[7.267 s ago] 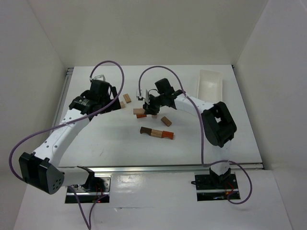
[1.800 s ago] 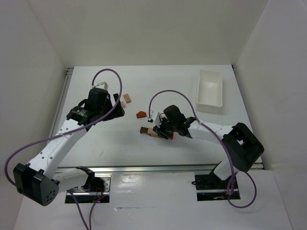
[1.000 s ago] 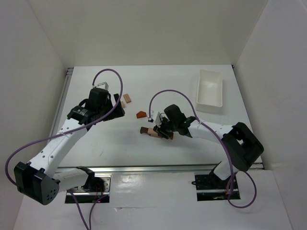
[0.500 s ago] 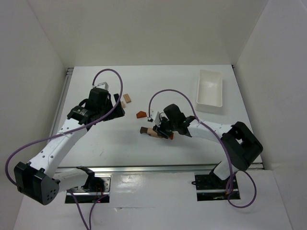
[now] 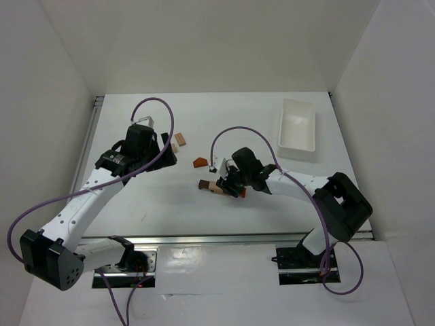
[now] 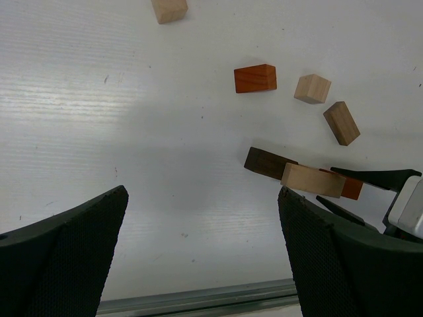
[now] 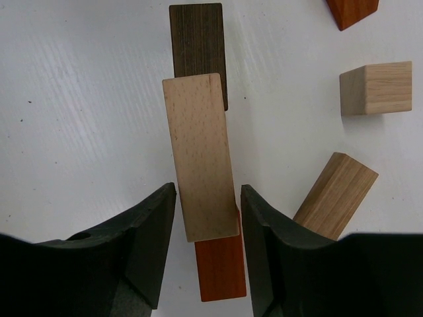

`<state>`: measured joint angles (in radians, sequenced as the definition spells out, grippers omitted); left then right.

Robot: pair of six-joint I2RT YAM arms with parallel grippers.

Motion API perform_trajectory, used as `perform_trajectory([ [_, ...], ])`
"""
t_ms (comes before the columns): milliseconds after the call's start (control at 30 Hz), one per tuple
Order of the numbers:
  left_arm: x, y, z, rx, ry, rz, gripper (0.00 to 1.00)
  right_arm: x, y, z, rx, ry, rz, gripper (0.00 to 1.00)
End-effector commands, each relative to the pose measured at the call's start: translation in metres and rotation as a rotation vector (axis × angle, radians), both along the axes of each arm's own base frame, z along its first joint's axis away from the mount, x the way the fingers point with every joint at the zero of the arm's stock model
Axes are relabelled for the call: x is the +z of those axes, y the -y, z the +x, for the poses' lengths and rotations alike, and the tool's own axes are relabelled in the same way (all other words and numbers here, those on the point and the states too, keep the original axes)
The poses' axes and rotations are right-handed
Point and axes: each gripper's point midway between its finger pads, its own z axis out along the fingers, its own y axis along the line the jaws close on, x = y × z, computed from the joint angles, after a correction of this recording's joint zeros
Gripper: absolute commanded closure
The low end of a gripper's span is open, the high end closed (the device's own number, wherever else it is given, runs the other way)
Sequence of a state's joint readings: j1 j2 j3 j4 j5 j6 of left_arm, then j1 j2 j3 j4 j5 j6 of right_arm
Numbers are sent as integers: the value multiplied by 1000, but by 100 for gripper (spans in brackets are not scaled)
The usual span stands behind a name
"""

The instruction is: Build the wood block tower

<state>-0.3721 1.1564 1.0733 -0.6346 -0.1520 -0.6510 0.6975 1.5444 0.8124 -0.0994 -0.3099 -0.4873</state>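
A light tan bar (image 7: 200, 155) lies lengthwise on top of a dark brown bar (image 7: 196, 39) and a reddish-orange bar (image 7: 221, 267) at mid-table (image 5: 216, 187). My right gripper (image 7: 208, 198) straddles the tan bar's near end, slightly open, with a thin gap on each side. A reddish-orange wedge (image 6: 255, 78), a tan cube (image 6: 312, 88) and a tan-brown block (image 6: 342, 123) lie loose beside the stack. My left gripper (image 6: 203, 195) is wide open and empty, above bare table to the left of the stack (image 5: 163, 151).
A white plastic tray (image 5: 298, 129) stands at the back right. Two more tan blocks (image 5: 180, 139) lie near the left gripper. A metal rail (image 5: 224, 238) runs along the table's near edge.
Since the oldest frame my right gripper has moved from the back blocks to the bars, and the tan bar now lies on them. Nothing has visibly moved in the last second.
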Motion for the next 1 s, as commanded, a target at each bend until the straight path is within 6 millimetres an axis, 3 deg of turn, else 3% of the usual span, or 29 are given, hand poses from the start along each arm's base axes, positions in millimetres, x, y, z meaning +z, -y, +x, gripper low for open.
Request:
perform_trajectory([
  [0, 4, 0, 4, -16, 25, 15, 0, 13, -8, 7, 5, 13, 33, 47],
  [333, 3, 0, 2, -16, 17, 18, 0, 12, -6, 7, -11, 6, 24, 46],
  [433, 3, 0, 2, -16, 17, 18, 0, 8, -4, 9, -19, 4, 12, 57],
  [567, 3, 0, 2, -16, 17, 18, 0, 8, -4, 8, -26, -2, 14, 60],
  [867, 3, 0, 2, -16, 17, 18, 0, 9, -3, 12, -38, 14, 10, 60],
  [967, 3, 0, 2, -16, 17, 18, 0, 9, -3, 12, -38, 14, 10, 53],
])
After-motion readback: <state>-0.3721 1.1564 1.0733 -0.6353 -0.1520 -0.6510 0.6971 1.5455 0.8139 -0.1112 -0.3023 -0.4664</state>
